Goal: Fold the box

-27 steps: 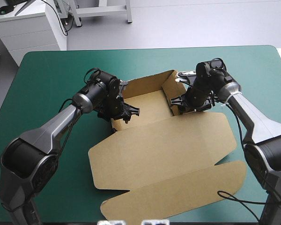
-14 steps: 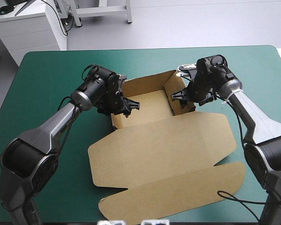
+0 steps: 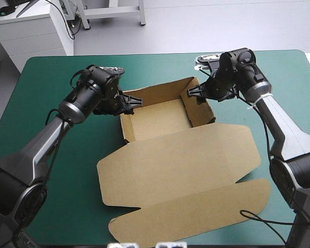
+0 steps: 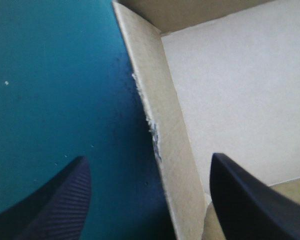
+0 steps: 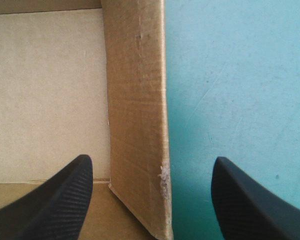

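Here the box (image 3: 178,165) lies mid-desk, its tray half toward the far edge with walls raised and its lid flat toward the near edge, so its long axis runs far to near. We judge the coming move turns on the tray's side walls. The left wall (image 4: 162,125) stands between the spread left fingers (image 4: 55,200) and the right wall (image 5: 137,115) between the spread right fingers (image 5: 50,200); neither wall is pinched. Each arm is nearest its own wall. The high view shows both arms at the tray's far corners over the teal-green desk (image 3: 46,77). Only the wrist views show one finger inside the tray and one outside.
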Controlling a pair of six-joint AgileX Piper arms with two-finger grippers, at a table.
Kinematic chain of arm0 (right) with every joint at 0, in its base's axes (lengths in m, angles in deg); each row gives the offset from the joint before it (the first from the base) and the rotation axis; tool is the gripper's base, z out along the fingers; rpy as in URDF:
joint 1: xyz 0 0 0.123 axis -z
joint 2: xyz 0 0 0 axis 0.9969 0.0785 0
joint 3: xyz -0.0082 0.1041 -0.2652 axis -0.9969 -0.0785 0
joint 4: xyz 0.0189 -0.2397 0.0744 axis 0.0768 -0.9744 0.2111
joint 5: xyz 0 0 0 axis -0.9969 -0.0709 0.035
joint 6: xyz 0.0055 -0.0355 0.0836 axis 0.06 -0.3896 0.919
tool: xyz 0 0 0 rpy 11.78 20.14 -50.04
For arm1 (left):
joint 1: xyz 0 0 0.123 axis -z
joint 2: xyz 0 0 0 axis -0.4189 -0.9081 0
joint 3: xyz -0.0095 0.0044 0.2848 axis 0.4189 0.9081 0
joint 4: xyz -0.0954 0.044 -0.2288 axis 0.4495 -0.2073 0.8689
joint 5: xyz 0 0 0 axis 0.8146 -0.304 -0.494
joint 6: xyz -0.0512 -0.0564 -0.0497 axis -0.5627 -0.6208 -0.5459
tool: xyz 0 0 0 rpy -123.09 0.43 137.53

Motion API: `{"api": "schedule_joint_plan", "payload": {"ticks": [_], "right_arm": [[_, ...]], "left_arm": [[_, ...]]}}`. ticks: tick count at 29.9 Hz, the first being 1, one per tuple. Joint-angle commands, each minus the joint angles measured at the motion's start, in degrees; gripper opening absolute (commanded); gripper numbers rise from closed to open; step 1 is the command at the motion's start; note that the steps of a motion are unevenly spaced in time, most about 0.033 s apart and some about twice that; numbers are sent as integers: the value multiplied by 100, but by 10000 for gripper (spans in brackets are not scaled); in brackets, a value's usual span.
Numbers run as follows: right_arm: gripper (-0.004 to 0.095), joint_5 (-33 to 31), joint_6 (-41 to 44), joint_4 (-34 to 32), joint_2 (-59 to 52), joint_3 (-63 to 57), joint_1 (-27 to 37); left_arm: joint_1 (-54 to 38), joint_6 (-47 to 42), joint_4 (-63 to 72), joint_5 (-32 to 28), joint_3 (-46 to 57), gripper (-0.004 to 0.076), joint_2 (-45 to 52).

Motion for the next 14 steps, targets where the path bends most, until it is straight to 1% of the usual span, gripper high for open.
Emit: {"api": "schedule_joint_plan", "payload": {"ticks": [1, 4, 7, 14], "right_arm": [[633, -51, -103, 93, -289, 196, 5], [633, -51, -210, 93, -311, 196, 5], [633, -51, -292, 83, -344, 196, 5], [633, -51, -517, 56, -354, 196, 5]], "left_arm": [[-191, -413, 285, 316, -196, 486, 488], [-431, -427, 817, 316, -196, 479, 648], [-585, -363, 1033, 316, -185, 447, 860], [-586, 128, 874, 316, -185, 311, 1624]]}}
